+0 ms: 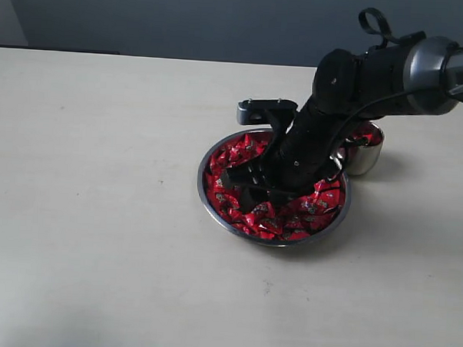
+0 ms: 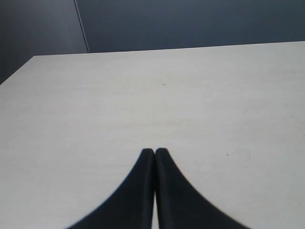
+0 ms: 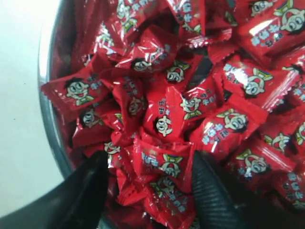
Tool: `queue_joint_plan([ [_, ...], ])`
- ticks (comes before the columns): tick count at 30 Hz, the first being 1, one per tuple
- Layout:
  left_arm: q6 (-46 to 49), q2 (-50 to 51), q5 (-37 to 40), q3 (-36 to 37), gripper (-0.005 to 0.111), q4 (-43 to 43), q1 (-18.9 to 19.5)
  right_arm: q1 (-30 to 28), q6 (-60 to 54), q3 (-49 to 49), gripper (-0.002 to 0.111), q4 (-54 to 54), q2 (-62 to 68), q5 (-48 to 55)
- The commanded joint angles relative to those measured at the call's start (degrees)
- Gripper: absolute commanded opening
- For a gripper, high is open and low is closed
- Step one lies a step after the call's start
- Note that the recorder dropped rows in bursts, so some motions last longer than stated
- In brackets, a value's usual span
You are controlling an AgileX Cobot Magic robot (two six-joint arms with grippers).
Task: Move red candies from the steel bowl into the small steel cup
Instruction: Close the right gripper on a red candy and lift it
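Observation:
The steel bowl (image 1: 205, 186) sits mid-table, heaped with red candies (image 1: 323, 204). My right gripper (image 1: 243, 191) reaches down toward the heap on the bowl's left side. In the right wrist view its jaws stand wide apart at the gripper (image 3: 150, 160), just above the candies (image 3: 164, 119) with a few wrappers seen between the fingers, close to the bowl's rim (image 3: 47, 110). The small steel cup (image 1: 365, 155) stands just behind the bowl on the right, partly hidden by the arm, with red showing at its top. My left gripper (image 2: 155, 151) is shut with nothing in it, over bare table.
The pale table (image 1: 101, 175) stretches wide to the left and front of the bowl. A dark wall runs behind the table's far edge. The right arm (image 1: 350, 86) slants in from the upper right, passing over the cup.

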Motion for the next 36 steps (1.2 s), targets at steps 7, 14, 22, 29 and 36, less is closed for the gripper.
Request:
queue_joint_plan([
  [7,-0.08,-0.27,-0.45,0.26,0.0,0.11,-0.38,0.1,-0.22,-0.31,0.053,-3.21,-0.07,-1.13],
  [14,-0.08,-0.27,-0.45,0.26,0.0,0.11,-0.38,0.1,-0.22,-0.31,0.053,-2.73,-0.07,-1.48],
  [22,-0.08,-0.27,-0.45,0.26,0.0,0.11,-0.38,0.1,-0.22,-0.31,0.053,-2.5,3.28,-0.65],
  [29,-0.08,-0.27,-0.45,0.26,0.0,0.11,-0.38,0.1,-0.22,-0.31,0.053,0.58,4.22,-1.77],
  [36,-0.08,-0.27,-0.45,0.26,0.0,0.11,-0.38,0.1,-0.44,-0.31,0.038,1.38,4.22,-1.77],
])
